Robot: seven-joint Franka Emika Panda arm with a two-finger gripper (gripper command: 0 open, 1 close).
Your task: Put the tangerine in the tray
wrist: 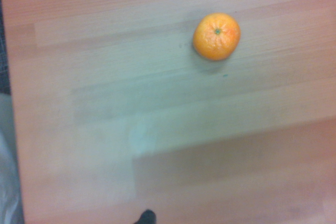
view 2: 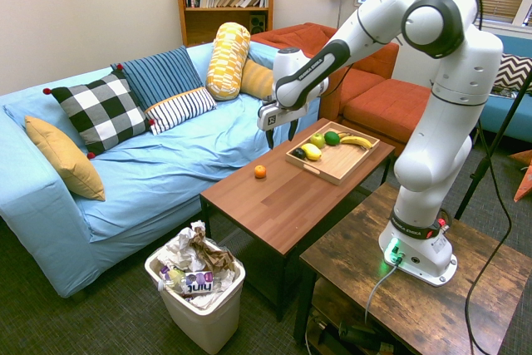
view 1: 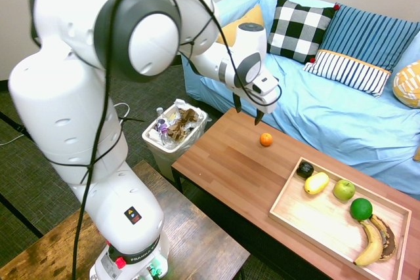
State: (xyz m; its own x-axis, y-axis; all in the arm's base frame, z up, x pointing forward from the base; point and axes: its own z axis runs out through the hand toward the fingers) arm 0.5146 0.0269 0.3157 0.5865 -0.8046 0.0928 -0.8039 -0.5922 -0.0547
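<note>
Your pincer (view 1: 245, 114) hangs open and empty over the table's (view 1: 230, 168) sofa-side end, the tangerine (view 1: 266, 139) on bare wood just below and beyond its fingertips (untouched), the tray (view 1: 308, 218) of fruit well past it, tangerine outside the tray.

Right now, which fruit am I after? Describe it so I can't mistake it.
Find the wooden coffee table in front of the blue sofa. The tangerine sits alone on bare tabletop, outside the tray. It is small, round and bright orange; every other fruit lies in the tray.
</note>
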